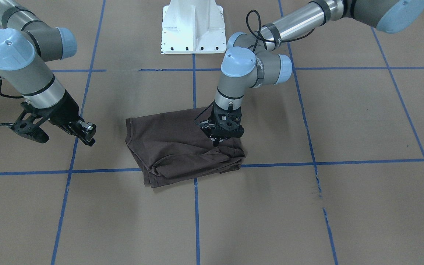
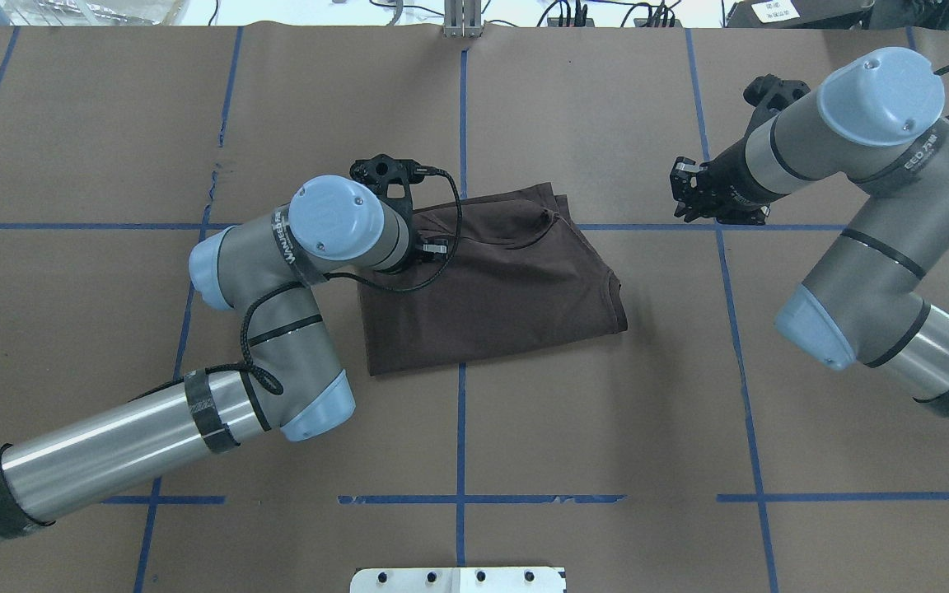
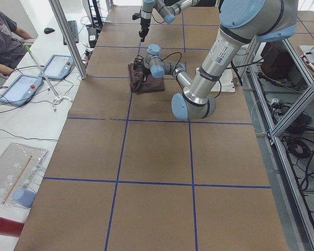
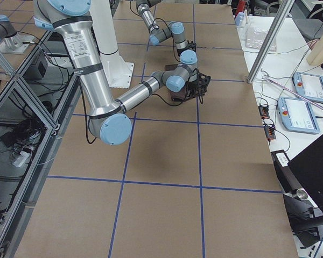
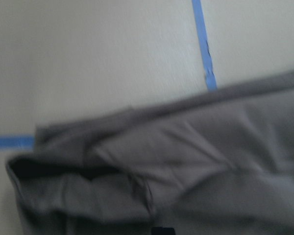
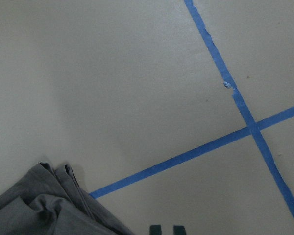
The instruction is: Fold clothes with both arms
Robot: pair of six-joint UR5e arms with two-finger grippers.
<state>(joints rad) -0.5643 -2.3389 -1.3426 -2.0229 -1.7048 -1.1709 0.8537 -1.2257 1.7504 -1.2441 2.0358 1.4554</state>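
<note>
The dark brown T-shirt (image 1: 175,143) lies folded into a thick bundle at the table's middle, and also shows in the overhead view (image 2: 507,280). My left gripper (image 1: 216,142) points straight down onto the bundle's corner on my left, on the operators' side. Its fingers are together, and in the left wrist view a crease of the shirt (image 5: 186,171) runs up to the tips. My right gripper (image 1: 87,136) hangs slightly open and empty above the bare table, well off the shirt's other side (image 2: 689,198). The right wrist view shows only a corner of the shirt (image 6: 39,210).
The white pedestal base (image 1: 191,27) stands behind the shirt on my side. Blue tape lines (image 1: 195,206) grid the brown table cover. A seated person (image 3: 2,36) and tablets (image 3: 60,65) are at a side desk beyond the table's far edge.
</note>
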